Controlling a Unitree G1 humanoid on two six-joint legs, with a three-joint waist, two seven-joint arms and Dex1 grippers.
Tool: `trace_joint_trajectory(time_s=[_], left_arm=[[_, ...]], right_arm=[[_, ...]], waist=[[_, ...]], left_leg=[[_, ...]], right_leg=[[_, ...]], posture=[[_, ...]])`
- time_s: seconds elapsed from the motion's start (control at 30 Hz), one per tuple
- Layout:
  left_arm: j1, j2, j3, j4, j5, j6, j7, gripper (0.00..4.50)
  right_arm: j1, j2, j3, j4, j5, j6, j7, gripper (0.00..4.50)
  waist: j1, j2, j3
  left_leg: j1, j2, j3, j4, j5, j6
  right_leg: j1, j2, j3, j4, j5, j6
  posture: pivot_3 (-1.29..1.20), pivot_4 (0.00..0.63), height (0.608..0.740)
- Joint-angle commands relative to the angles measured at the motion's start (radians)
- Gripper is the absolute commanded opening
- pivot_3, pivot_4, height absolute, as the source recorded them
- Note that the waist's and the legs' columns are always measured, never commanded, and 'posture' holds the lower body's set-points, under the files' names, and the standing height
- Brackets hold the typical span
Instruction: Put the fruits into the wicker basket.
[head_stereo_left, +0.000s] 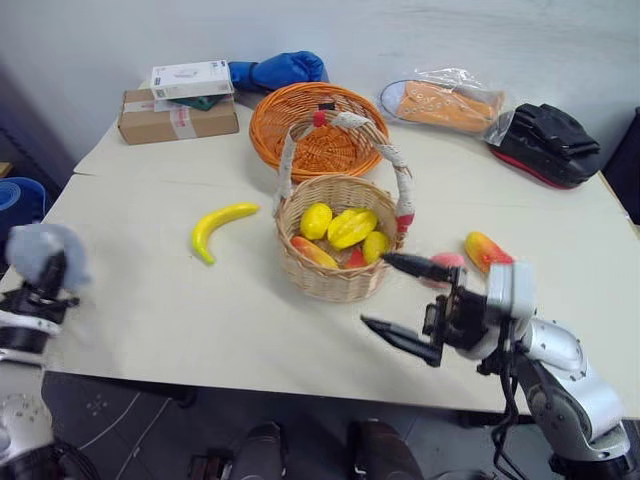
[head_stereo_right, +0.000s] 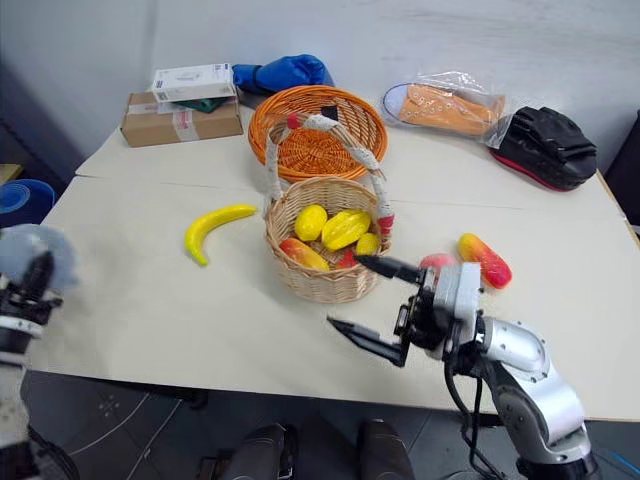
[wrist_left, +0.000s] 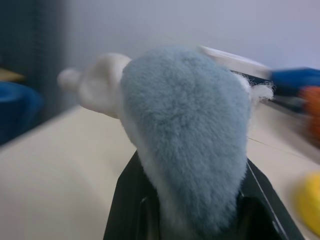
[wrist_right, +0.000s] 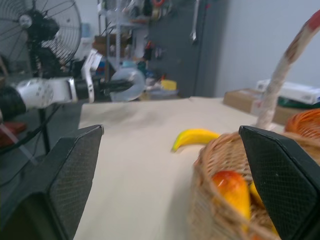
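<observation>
Left gripper (head_stereo_left: 45, 270) clamps my plush mouse (wrist_left: 185, 135), far left; right gripper (head_stereo_left: 400, 305) gapes, seemingly empty, beside the wicker basket (head_stereo_left: 335, 275).

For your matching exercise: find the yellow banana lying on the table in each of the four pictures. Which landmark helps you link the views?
Left eye view: banana on the table, left of the wicker basket.
Right eye view: banana, again left of the basket.
Left wrist view: a blurred yellow shape at the edge; cannot tell.
Right wrist view: banana beyond the basket rim.
Shared landmark: the basket.
</observation>
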Motion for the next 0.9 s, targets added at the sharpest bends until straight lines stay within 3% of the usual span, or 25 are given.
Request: trace_joint_trajectory(time_s=[0.03, 0.17, 0.4, 0.57, 0.73, 0.9], left_arm=[[-0.050, 0.023, 0.000, 0.077, 0.042, -0.055, 0.063, 0.84], [-0.074, 0.047, -0.053, 0.149, 0.074, -0.029, 0.065, 0.84], [-0.080, 0.058, 0.001, 0.165, 0.024, 0.061, 0.156, 3.03], [-0.020, 0.053, 0.049, -0.020, -0.035, 0.123, 0.195, 4.49], [0.074, 0.050, 0.120, -0.221, -0.128, 0.178, 0.177, 4.49], [0.149, 0.174, 0.083, -0.296, -0.173, 0.217, -0.075, 4.49]], right_arm=[[-0.024, 0.017, -0.013, 0.004, -0.019, -0.031, -0.004, 4.50], [-0.044, 0.029, 0.007, 0.032, -0.046, -0.039, 0.004, 4.50], [-0.041, 0.018, -0.006, 0.035, -0.058, -0.034, 0.019, 4.50], [-0.022, -0.019, -0.025, 0.029, -0.026, 0.005, 0.038, 4.50], [0.017, -0.053, -0.060, 0.033, -0.018, -0.005, 0.077, 4.50], [0.047, -0.060, -0.094, 0.049, -0.026, -0.018, 0.099, 4.50]], waist=[[0.003, 0.000, 0.000], [0.003, -0.001, 0.000], [-0.002, -0.002, 0.000], [0.000, -0.003, 0.001], [0.002, -0.003, 0.001], [0.001, -0.003, 0.001]], left_leg=[[-0.001, 0.000, 0.000, 0.000, -0.001, 0.000], [-0.001, 0.000, 0.004, 0.000, -0.003, 0.002], [0.000, 0.001, 0.005, 0.001, -0.004, 0.001], [0.000, 0.002, 0.005, 0.001, -0.004, 0.001], [0.000, 0.002, 0.004, 0.001, -0.006, -0.003], [0.000, 0.002, 0.004, -0.001, -0.006, -0.004]], right_leg=[[0.000, -0.002, -0.003, -0.001, 0.000, 0.000], [0.000, -0.006, -0.018, 0.000, 0.001, 0.002], [0.000, -0.006, -0.027, -0.001, 0.001, 0.002], [0.000, -0.006, -0.027, -0.001, 0.001, 0.002], [0.000, -0.008, -0.022, -0.002, 0.001, 0.002], [0.000, -0.007, -0.020, -0.003, 0.000, 0.001]], posture=[[0.00, 0.150, 0.740], [0.00, 0.150, 0.740], [0.00, 0.150, 0.740], [0.00, 0.150, 0.740], [0.00, 0.150, 0.740], [0.00, 0.150, 0.740]])
